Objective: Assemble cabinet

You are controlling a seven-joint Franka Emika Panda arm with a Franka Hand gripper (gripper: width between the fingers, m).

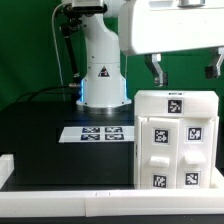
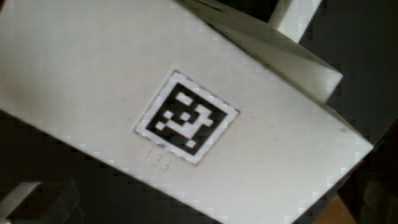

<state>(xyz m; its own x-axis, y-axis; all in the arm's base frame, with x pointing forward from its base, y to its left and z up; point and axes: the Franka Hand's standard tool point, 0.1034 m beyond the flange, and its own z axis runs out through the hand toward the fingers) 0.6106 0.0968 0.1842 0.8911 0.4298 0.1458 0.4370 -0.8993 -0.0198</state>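
So here the cabinet is sitting on the black table at the exterior view's right, close to the front edge, and it's easily the biggest thing around. It's one white blocky box, and I count five black-and-white tags on it in the exterior view: one on the top face and four on the front, two per column. The front looks like it's split into two tall panels side by side, each with one raised handle between two flat tags. The gripper hangs right above the cabinet's top, with two dark fingers pointing down and clearly spread wide, nothing between them and not touching the box as far as I can tell. In the wrist view it's basically all white cabinet surface with one tag dead center, tilted in the picture, and a bit of a stepped edge visible behind it; the fingers themselves show only dimly in the bottom corners. Further back there's the white robot base with a triangle sticker, and right in front of it lies the marker board, one flat strip with four tags. A white rail runs along the front edge of the table.
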